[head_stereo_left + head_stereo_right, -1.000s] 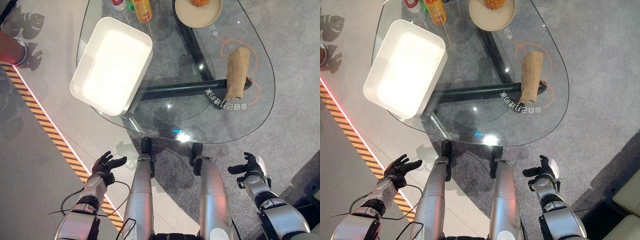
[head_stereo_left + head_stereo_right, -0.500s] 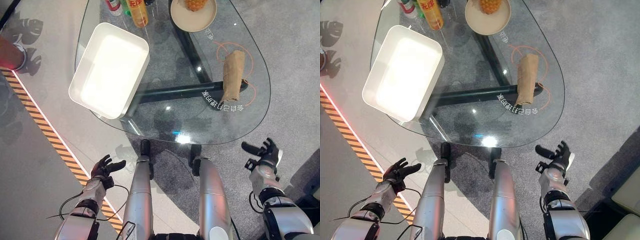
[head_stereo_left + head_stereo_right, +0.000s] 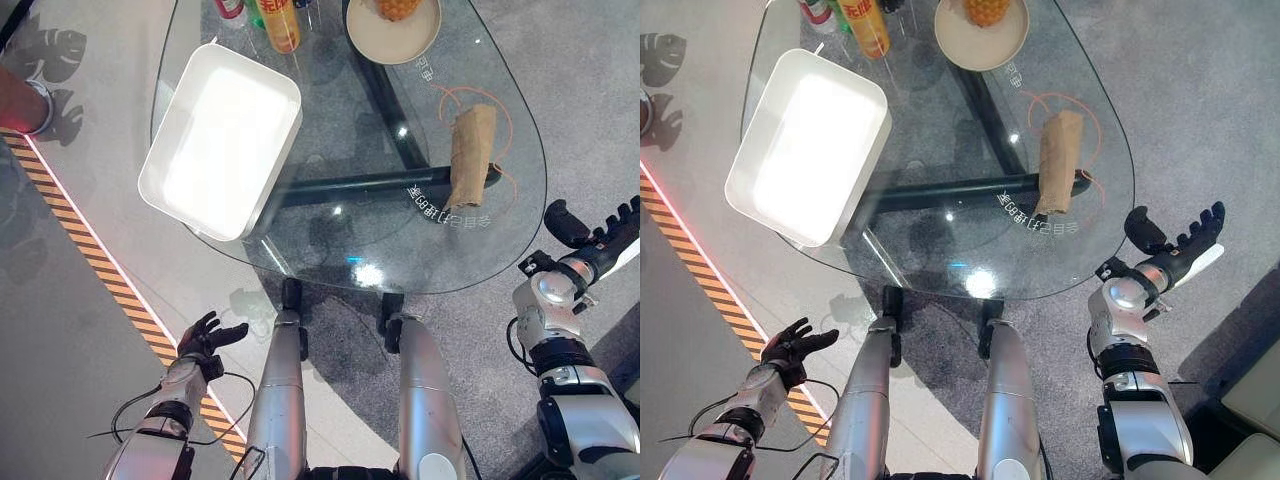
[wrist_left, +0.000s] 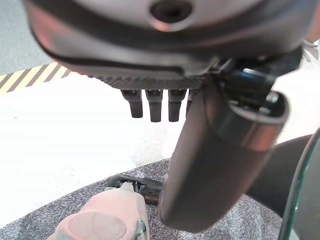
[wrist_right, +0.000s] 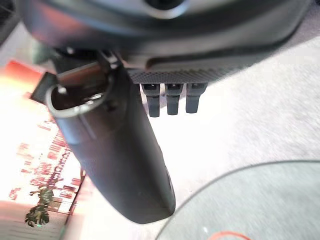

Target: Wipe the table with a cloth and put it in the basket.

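Cloth (image 3: 471, 155), rolled, lies near the glass table's (image 3: 400, 255) right edge in the left eye view, well apart from the right hand (image 3: 592, 240), whose fingers are spread beyond the rim. Right eye view: white basket (image 3: 805, 145) overhangs the left edge; left hand (image 3: 792, 345) hangs low, fingers relaxed, empty.
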